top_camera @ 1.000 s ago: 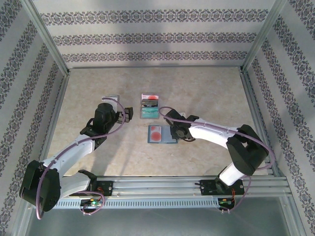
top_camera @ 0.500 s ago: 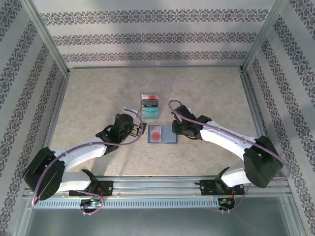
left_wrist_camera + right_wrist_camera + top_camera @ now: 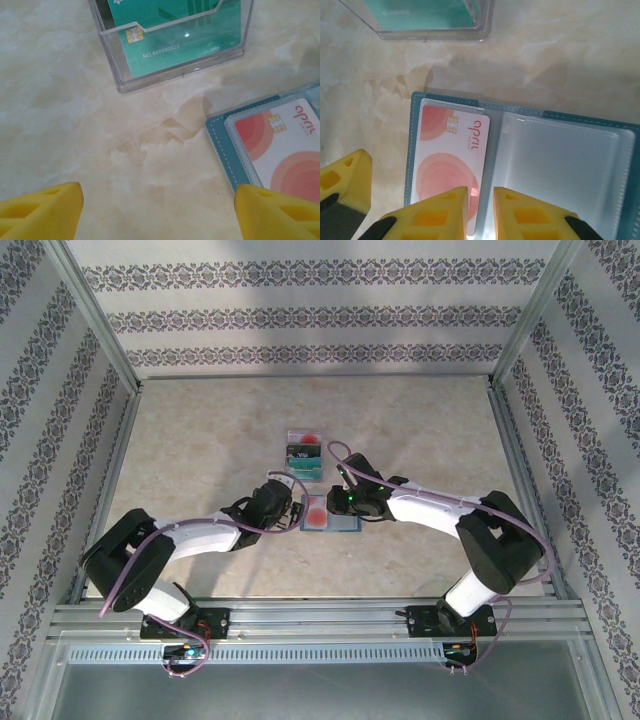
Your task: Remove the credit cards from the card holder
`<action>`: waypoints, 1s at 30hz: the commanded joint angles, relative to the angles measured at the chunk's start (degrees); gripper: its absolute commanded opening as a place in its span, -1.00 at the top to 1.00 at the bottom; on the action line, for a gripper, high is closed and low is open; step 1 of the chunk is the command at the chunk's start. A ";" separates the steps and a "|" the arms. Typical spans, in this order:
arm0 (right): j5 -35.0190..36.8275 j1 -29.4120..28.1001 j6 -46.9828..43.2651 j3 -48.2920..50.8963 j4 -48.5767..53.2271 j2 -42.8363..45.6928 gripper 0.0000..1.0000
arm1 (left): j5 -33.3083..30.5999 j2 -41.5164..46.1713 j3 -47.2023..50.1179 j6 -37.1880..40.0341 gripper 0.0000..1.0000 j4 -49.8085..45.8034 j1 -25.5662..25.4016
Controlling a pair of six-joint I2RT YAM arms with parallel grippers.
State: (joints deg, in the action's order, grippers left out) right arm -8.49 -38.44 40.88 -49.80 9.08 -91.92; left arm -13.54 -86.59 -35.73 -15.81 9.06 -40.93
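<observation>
While the right hand (image 3: pixel 480 210) hovered low with fingers apart over the red-and-white card (image 3: pixel 451 162) pocketed in the open wallet (image 3: pixel 560 170) just ahead, and the left hand (image 3: pixel 157 212) gaped beside it, a pull could have dragged the wallet across the bench (image 3: pixel 75 125).

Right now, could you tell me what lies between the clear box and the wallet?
Only bare marble table, seen in the left wrist view, separates the clear box from the wallet.

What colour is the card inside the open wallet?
White with red-pink circles; the card shows best in the right wrist view.
</observation>
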 commanded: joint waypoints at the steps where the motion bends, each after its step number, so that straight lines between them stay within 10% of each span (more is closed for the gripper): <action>1: -3.26 0.55 1.55 0.21 -3.54 -1.41 0.57 | -1.64 -1.33 -2.04 -1.68 -0.62 -0.86 -0.73; 30: -6.23 1.20 2.79 -0.74 -5.93 -7.40 0.45 | -2.55 -8.76 -4.97 -0.43 -0.90 -1.85 -0.91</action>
State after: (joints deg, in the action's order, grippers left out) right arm -13.63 -37.95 42.61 -49.74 4.19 -98.39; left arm -15.31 -94.59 -39.75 -16.34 8.80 -40.93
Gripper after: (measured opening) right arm 0.277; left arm 0.948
